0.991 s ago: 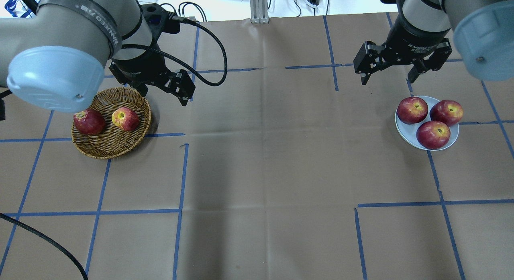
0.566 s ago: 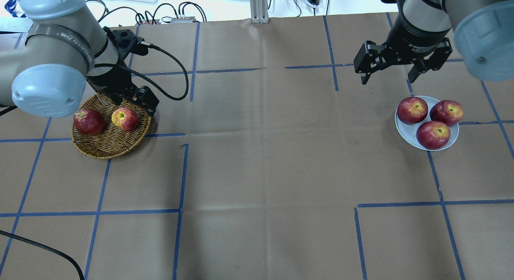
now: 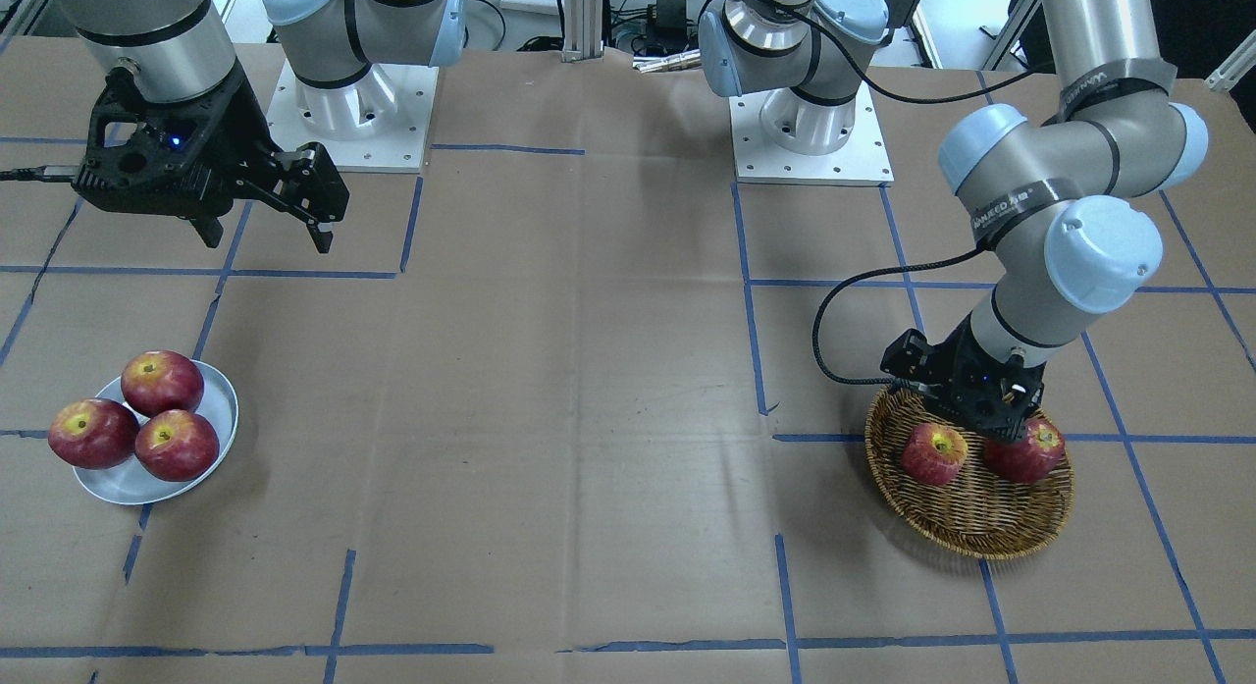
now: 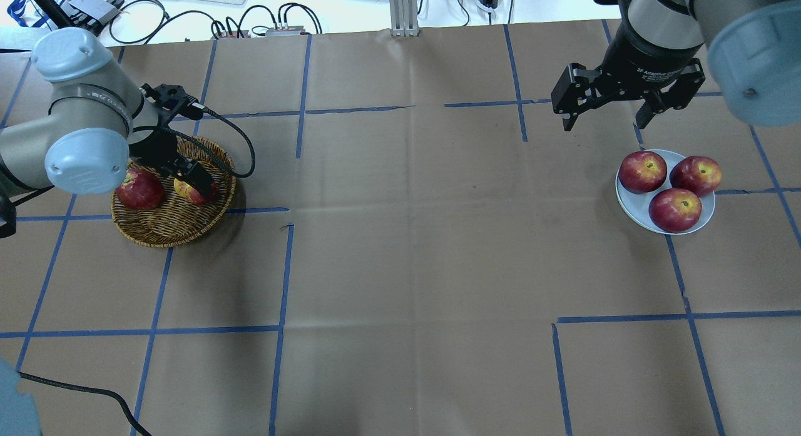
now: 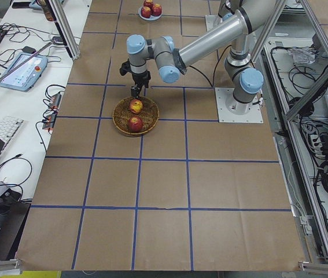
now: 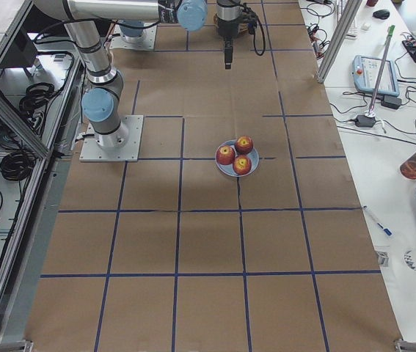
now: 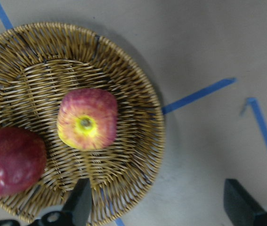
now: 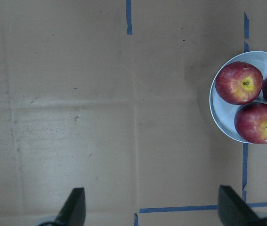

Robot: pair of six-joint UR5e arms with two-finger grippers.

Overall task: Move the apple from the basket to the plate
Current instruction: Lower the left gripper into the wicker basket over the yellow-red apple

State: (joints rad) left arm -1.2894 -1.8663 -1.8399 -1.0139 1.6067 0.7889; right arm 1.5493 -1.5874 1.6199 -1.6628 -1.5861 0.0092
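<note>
Well, the left gripper (image 7: 157, 209) is hanging low over the basket (image 4: 164, 231), its jaws standing wide apart and clear of the fruit. The apple (image 7: 87, 118) (the paler, yellow-streaked one) is lying in the basket just beside a darker red apple (image 7: 11, 160). Across the table the right gripper (image 4: 606, 120) is hovering above the brown paper with its jaws spread too, near the plate (image 4: 627, 204), which is carrying three dark red apples (image 4: 674, 209).

Brown-papered table (image 4: 413, 236), blue tape grid (image 4: 153, 330); cluttered white desks (image 5: 7, 98) alongside.
</note>
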